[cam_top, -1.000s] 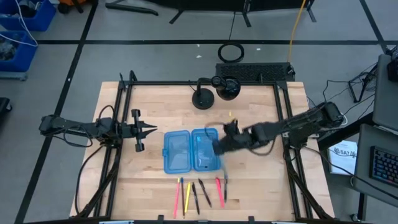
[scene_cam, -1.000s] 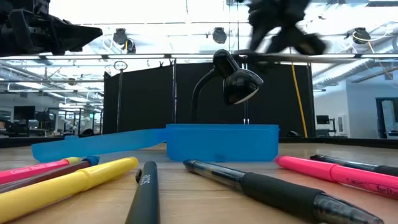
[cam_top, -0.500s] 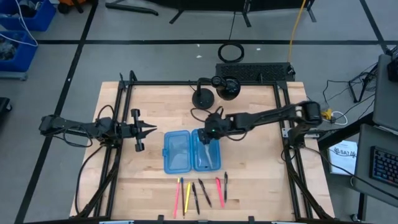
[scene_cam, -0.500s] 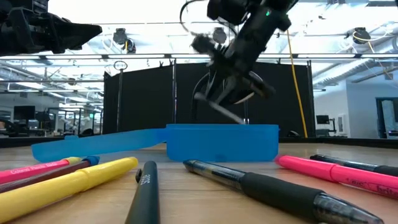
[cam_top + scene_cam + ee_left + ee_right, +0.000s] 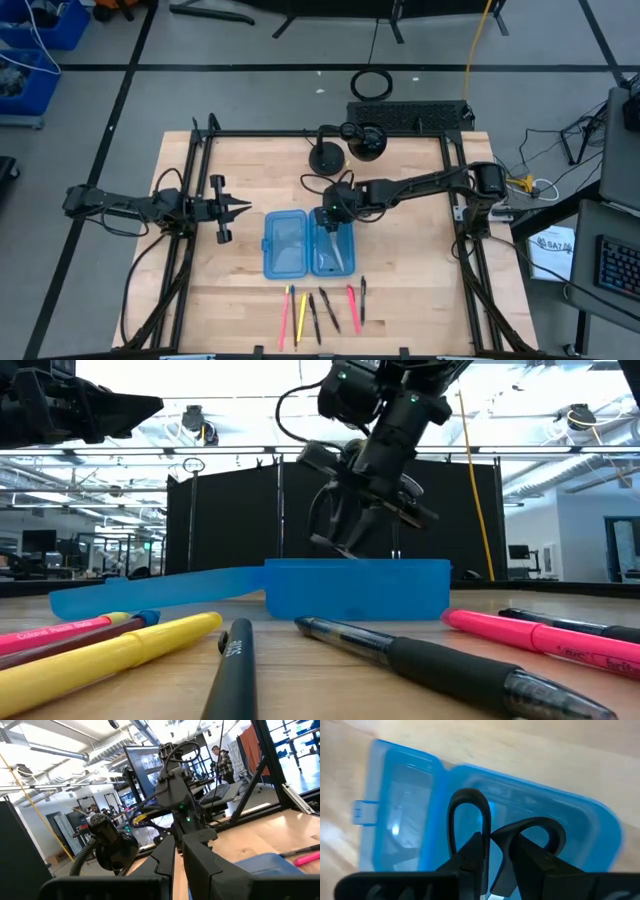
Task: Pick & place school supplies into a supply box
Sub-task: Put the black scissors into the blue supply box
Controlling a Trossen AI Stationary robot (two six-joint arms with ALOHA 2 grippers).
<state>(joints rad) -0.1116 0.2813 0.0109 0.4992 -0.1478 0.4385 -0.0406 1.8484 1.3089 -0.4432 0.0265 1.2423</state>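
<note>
The supply box point(image 5: 308, 242) lies open on the table, a translucent blue case with two halves side by side; the low view shows its deep half point(image 5: 355, 588). My right gripper point(image 5: 328, 215) hovers over the far end of the box's right half point(image 5: 535, 815), shut on small black-handled scissors point(image 5: 470, 815). Several pens point(image 5: 322, 310) in pink, yellow, orange and black lie in a row near the table's near edge, close up in the low view point(image 5: 150, 645). My left gripper point(image 5: 242, 208) waits partly open, left of the box, high above the table. My right gripper pinches the scissors between its two fingers point(image 5: 472, 852) where the two black handle loops point(image 5: 540, 832) meet. The fingers point down from above, slanting toward the box. The loops stick out past the fingertips, lifted clear above the box's right half. The blades stick out from between the fingers.
A black desk lamp point(image 5: 345, 145) stands at the table's far edge behind the box. A black metal frame point(image 5: 190, 250) runs along both sides of the table. Bare wood point(image 5: 400, 270) lies between the box and the pens.
My right gripper, carrying the scissors, has swung from the right side of the box toward the table's left and far side, over the far end of the right half, and has come down toward it. The box and the pens have stayed put.
</note>
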